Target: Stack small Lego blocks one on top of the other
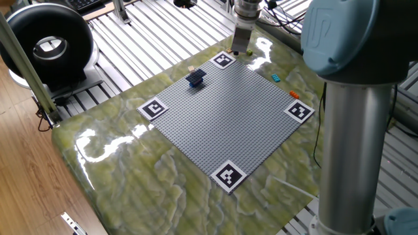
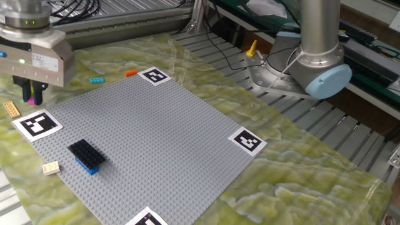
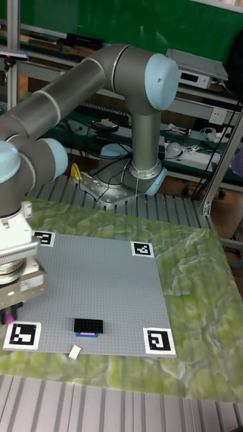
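My gripper (image 2: pixel 32 97) hangs over the table's edge just beyond the marker square (image 2: pixel 37 124), shut on a small magenta Lego brick (image 2: pixel 27 93) held clear of the surface. The gripper (image 1: pixel 241 49) and gripper (image 3: pixel 8 314) also show in the other two views. A black brick sits on a blue one (image 2: pixel 86 155) on the grey baseplate (image 2: pixel 162 137). Loose bricks lie around it: a tan one (image 2: pixel 50 167), a flat orange-tan one (image 2: pixel 10 109), a cyan one (image 2: pixel 96 80) and an orange one (image 2: pixel 130 73).
Marker squares sit at the baseplate's corners (image 2: pixel 154 76), (image 2: pixel 247 141). The arm's base (image 2: pixel 312 69) stands past the far table edge, with metal slats around the green marbled tabletop (image 2: pixel 300 175). A black round device (image 1: pixel 46 42) sits off the table.
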Controlling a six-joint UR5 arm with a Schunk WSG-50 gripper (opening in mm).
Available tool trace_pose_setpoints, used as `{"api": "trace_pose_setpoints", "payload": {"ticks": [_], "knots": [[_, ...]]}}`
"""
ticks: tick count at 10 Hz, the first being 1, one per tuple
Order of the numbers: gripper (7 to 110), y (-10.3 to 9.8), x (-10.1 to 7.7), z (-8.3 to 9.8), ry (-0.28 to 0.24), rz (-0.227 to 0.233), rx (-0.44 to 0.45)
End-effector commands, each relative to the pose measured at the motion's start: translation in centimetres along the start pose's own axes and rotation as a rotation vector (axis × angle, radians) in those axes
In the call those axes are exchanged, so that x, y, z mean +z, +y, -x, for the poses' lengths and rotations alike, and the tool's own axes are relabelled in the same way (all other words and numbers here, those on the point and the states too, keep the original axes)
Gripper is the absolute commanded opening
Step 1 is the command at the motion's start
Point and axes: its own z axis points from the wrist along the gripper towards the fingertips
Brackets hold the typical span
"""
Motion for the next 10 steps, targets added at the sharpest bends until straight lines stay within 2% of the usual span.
{"api": "trace_pose_setpoints", "payload": {"ticks": [1, 5, 6, 10], "knots": [[7, 5.0, -2.1, 3.0, -0.024, 0.013, 0.232], [7, 10.3, -2.6, 5.9, -0.013, 0.012, 0.408], [7, 10.8, -2.4, 6.3, -0.018, 0.003, 0.435], [7, 11.8, -1.9, 7.9, -0.040, 0.024, 0.489]]}}
